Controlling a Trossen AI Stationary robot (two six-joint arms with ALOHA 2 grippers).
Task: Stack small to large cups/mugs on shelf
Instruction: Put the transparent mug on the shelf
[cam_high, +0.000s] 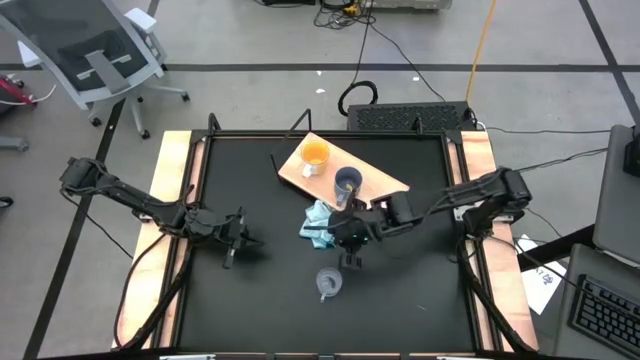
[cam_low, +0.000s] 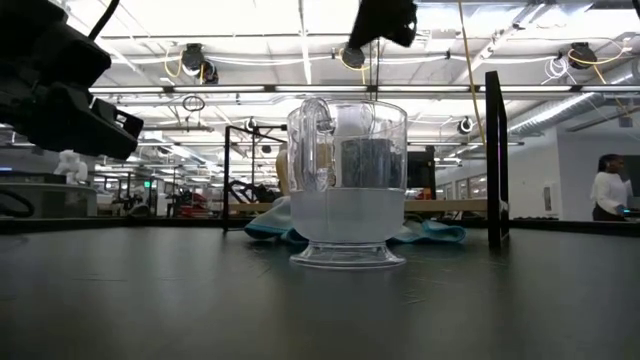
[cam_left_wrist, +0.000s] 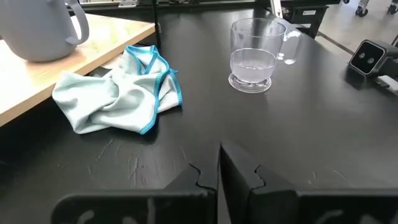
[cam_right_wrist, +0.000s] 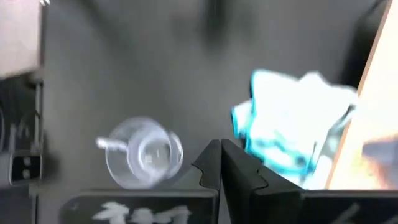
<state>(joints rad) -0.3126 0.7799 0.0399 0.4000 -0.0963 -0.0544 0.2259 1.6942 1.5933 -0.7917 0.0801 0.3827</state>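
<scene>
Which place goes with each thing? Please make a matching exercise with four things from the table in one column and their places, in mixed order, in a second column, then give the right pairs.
Things:
1. orange mug
2. grey-blue mug
3. clear cup
4. light blue cloth

Places:
A. on the bare black table, nearest the front edge
B. on the table, against the board's edge
C. on the wooden board, at its far end
D. on the wooden board, near its middle

Pairs: 1-C, 2-D, 3-A, 4-B
</scene>
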